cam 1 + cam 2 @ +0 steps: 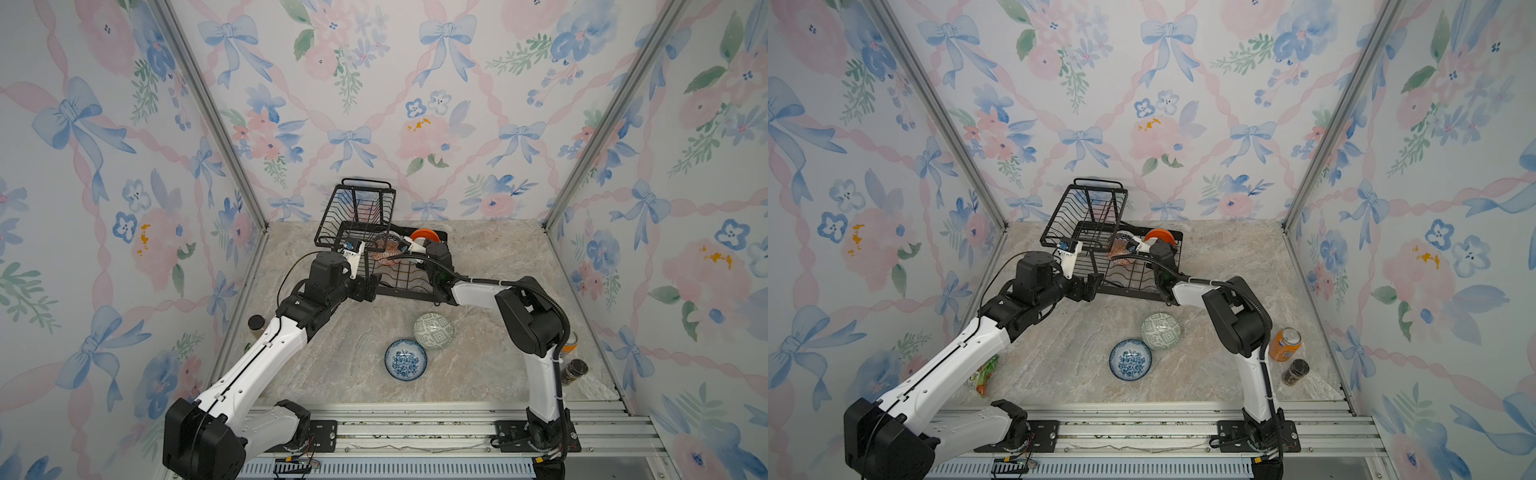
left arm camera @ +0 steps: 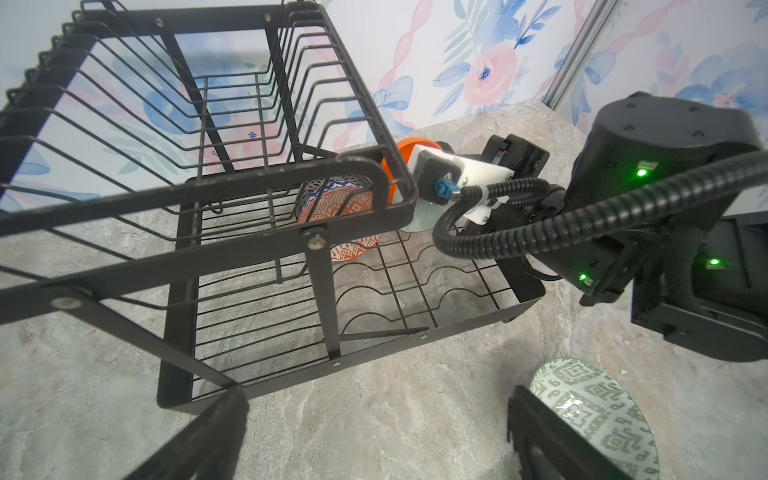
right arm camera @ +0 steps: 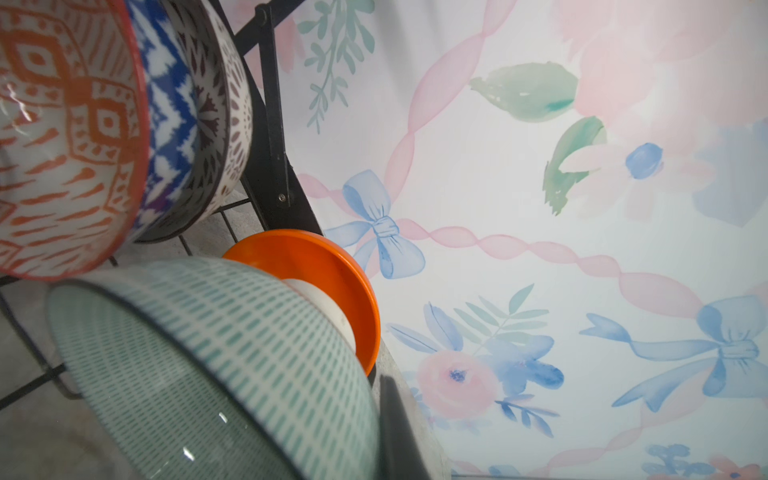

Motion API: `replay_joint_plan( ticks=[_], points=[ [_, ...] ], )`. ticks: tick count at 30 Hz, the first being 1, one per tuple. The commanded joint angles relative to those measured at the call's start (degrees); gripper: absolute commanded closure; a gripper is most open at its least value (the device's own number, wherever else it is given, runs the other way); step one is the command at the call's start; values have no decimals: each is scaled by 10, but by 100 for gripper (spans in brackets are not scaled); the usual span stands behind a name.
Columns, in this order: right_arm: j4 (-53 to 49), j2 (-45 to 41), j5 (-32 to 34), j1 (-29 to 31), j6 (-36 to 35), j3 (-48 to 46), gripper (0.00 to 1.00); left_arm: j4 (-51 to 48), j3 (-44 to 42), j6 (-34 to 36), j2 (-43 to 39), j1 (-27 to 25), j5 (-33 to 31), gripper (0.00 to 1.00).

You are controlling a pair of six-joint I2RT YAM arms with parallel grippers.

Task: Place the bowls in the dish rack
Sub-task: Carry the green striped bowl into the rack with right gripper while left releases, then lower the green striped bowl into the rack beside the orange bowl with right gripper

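Top view, right arm [image 1: 473, 291] reaching into dish rack [image 1: 409, 296]

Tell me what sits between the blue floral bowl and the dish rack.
The green geometric bowl sits between the blue floral bowl and the dish rack, slightly off to the right; both top views show it.

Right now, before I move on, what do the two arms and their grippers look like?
Both arms have white shells and black joint housings: left arm, right arm. A black corrugated conduit runs along the right arm, whose housing shows green lights. A white camera mount sits at its wrist. The left gripper and right gripper have plain black fingers.
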Motion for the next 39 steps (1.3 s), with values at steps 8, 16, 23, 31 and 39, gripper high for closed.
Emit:
replay_joint_plan(
  ticks=[8, 16, 23, 31, 39],
  points=[
    [124, 31, -12, -8, -127, 24, 100, -3, -4, 5, -7, 3, 15, 2],
    [179, 47, -8, -11, -179, 16, 100, -3, -4, 6, -11, 4, 17, 2],
    [184, 51, -8, -13, -193, 9, 100, -3, -6, 7, -16, 4, 15, 2],
    [187, 61, 2, -9, -188, -6, 100, -3, -7, 6, -19, 3, 23, 2],
    [195, 67, 11, -3, -197, -12, 100, -3, -8, 7, -23, 4, 22, 2]
  ],
)
